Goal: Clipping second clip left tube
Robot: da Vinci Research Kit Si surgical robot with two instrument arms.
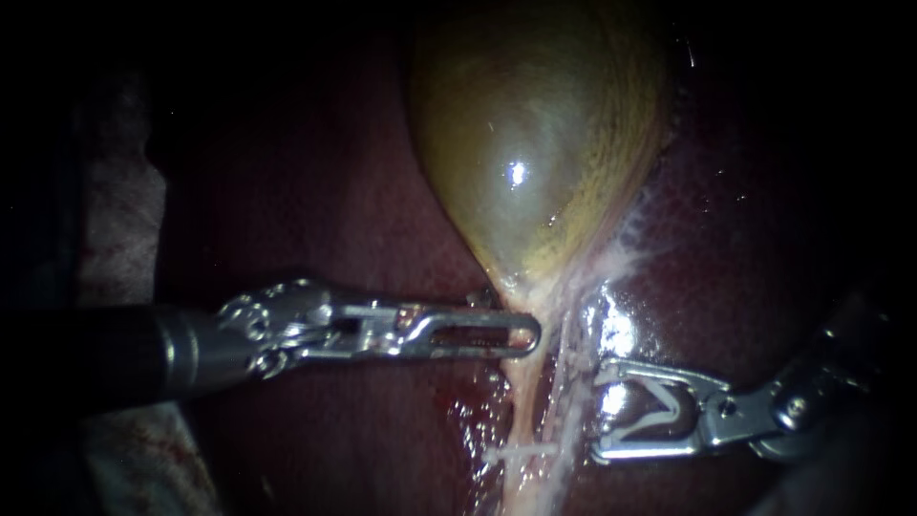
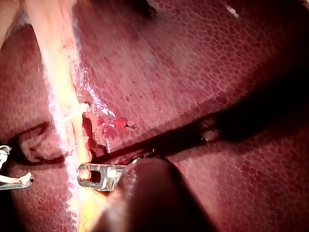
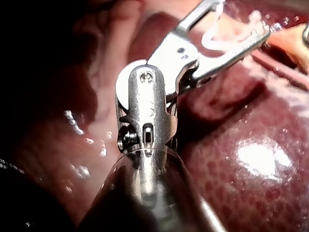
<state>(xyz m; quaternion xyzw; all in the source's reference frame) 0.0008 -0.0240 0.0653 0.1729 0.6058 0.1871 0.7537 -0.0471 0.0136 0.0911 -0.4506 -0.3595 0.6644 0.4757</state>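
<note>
The yellow-green gallbladder (image 1: 535,143) narrows downward into pale strands. One white clip (image 1: 521,447) (image 2: 72,116) sits across the left tube (image 1: 523,401) (image 2: 58,72). My left instrument (image 1: 530,334) (image 2: 84,175) comes in level, its slotted jaws lying together on tissue at the gallbladder's neck. My right instrument (image 1: 600,413) (image 3: 241,21) holds its jaws wide apart with a white clip (image 1: 669,406) (image 3: 227,36) seated between them and touching both. Its tips stand just right of the strands, not around either tube.
Dark red liver (image 1: 334,210) (image 2: 217,72) (image 3: 251,159) surrounds everything. A little blood (image 1: 473,406) lies left of the tubes. Pale stained cloth (image 1: 115,220) shows at the far left. The right instrument's jaw tips (image 2: 14,181) appear beyond the strand in the left wrist view.
</note>
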